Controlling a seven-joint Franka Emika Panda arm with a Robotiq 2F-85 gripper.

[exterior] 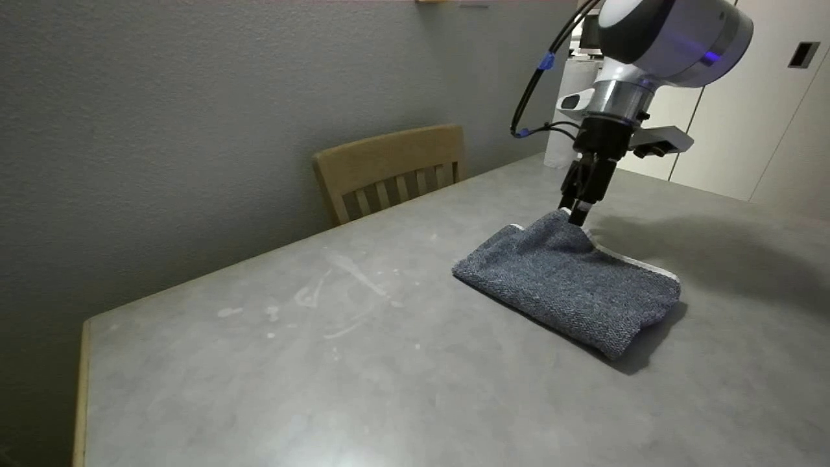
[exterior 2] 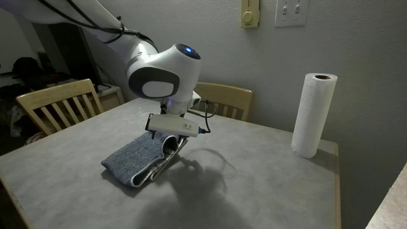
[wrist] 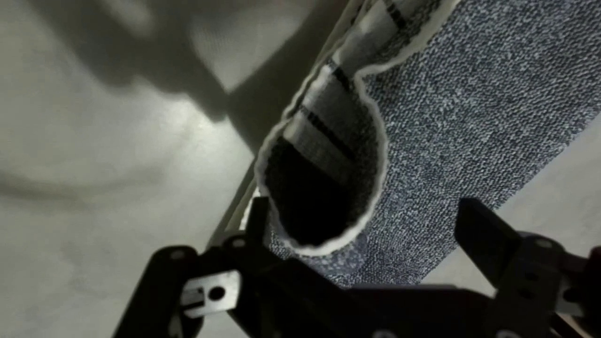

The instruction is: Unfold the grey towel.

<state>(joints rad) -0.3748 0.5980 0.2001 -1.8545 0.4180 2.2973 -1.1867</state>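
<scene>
Clerk: Condition and place of the item?

Inspector: The grey towel [exterior 2: 133, 156] lies folded in layers on the tabletop [exterior 2: 270, 178], left of centre in an exterior view. Its far-right end bulges into an open loop edged in white; the striped face shows inside.

Clerk: And the end effector [wrist: 364, 204]?

Inspector: Spread wide, holding nothing. In the wrist view its fingers [wrist: 483, 234] stand to either side of the loop. Whether either one touches the cloth, I cannot tell.

Clerk: Step in hand?

Inspector: In my judgement, securing the upper layer; the unfolding proper remains to be done. The next move calls for closing on that layer alone, then raising it and drawing it over, clear of the layer beneath.

Clerk: Any risk?

Inspector: Should both layers be pinched, the whole towel would likely slide or lift in one piece.

Clerk: Containers and contents?

Inspector: None identified in any view. The nearest thing to one is the loop itself: a hollow, its depth too dark to read.

Clerk: Surroundings?

Inspector: A paper roll [exterior 2: 313, 117] stands on end at the far right of the tabletop, well apart from the towel. A wooden chair [exterior 2: 225, 93] is at the far side, another chair [exterior 2: 55, 95] at the left. A switch plate [exterior 2: 292, 13] is fixed to the wall [exterior 2: 356, 95] beyond.
</scene>
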